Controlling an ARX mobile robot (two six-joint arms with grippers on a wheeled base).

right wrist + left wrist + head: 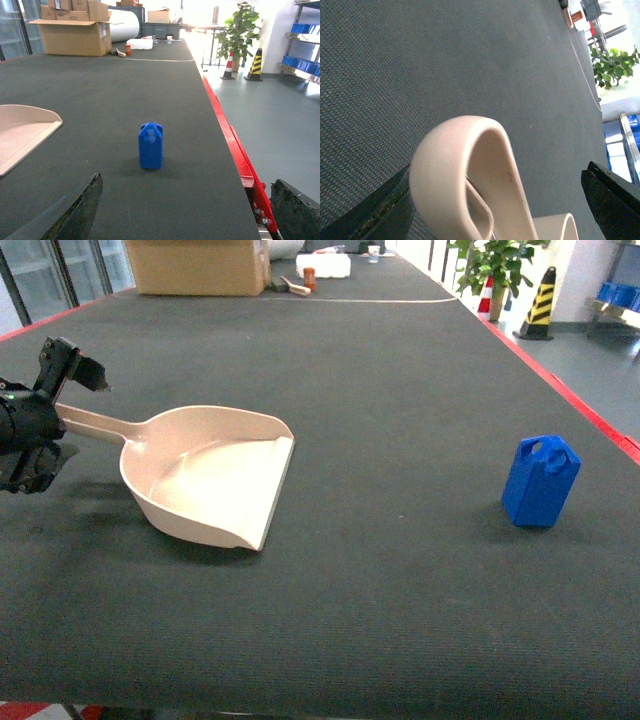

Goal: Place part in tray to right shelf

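Here, the small blue part (540,482) is seen standing upright on the dark table (400,390), well apart from the tray (210,475). The tray's handle (95,425) is straddled by the spread-apart left gripper (45,415). The right gripper (185,210) is held wide too, gripping nothing.

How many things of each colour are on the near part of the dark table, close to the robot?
Blue: 1, the part
Beige-pink: 1, the tray
Total: 2

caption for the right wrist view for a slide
Blue part stands upright on the dark table, tray at left, right gripper's open fingers framing it.
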